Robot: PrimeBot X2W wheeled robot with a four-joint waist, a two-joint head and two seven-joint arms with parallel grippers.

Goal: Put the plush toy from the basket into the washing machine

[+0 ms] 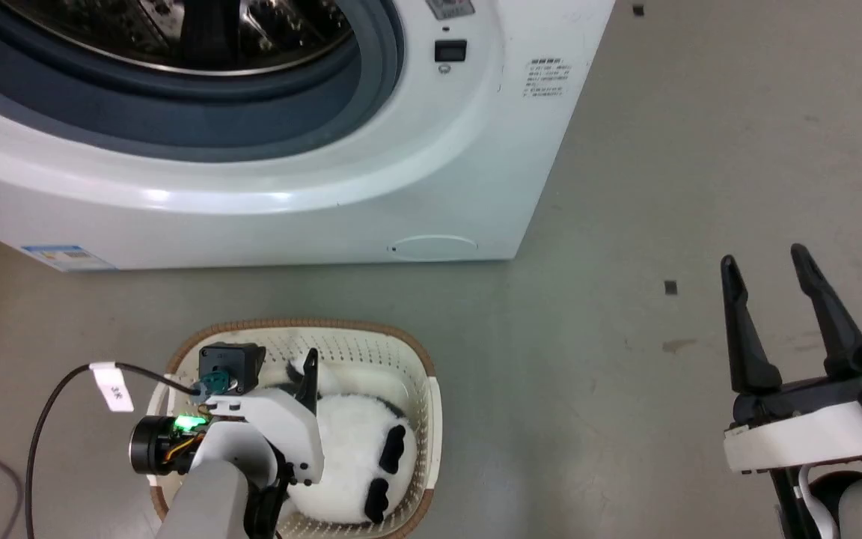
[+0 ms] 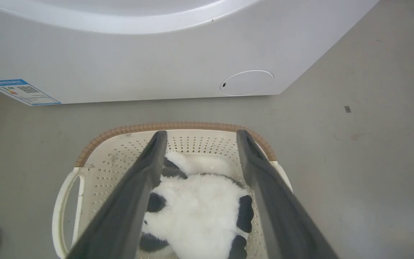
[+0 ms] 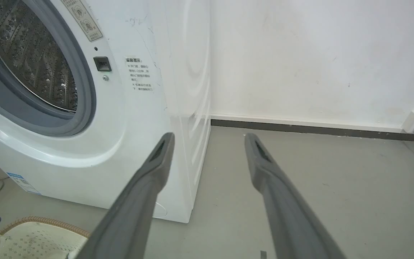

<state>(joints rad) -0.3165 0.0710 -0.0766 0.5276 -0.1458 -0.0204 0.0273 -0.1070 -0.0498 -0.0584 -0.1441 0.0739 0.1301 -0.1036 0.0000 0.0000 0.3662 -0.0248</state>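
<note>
The plush toy (image 2: 199, 205), fluffy white, lies in the perforated braid-rimmed basket (image 2: 178, 126) below the spread, empty fingers of your left gripper (image 2: 201, 135); at 3 o'clock your right gripper (image 1: 764, 256) gapes empty.

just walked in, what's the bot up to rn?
The left gripper is over the basket, open, with its fingers above the plush toy. The toy lies in the basket, not yet gripped. The basket sits on the floor in front of the washing machine, whose porthole is open to the steel drum. The right gripper is open and holds nothing, off to the right over the floor.
</note>
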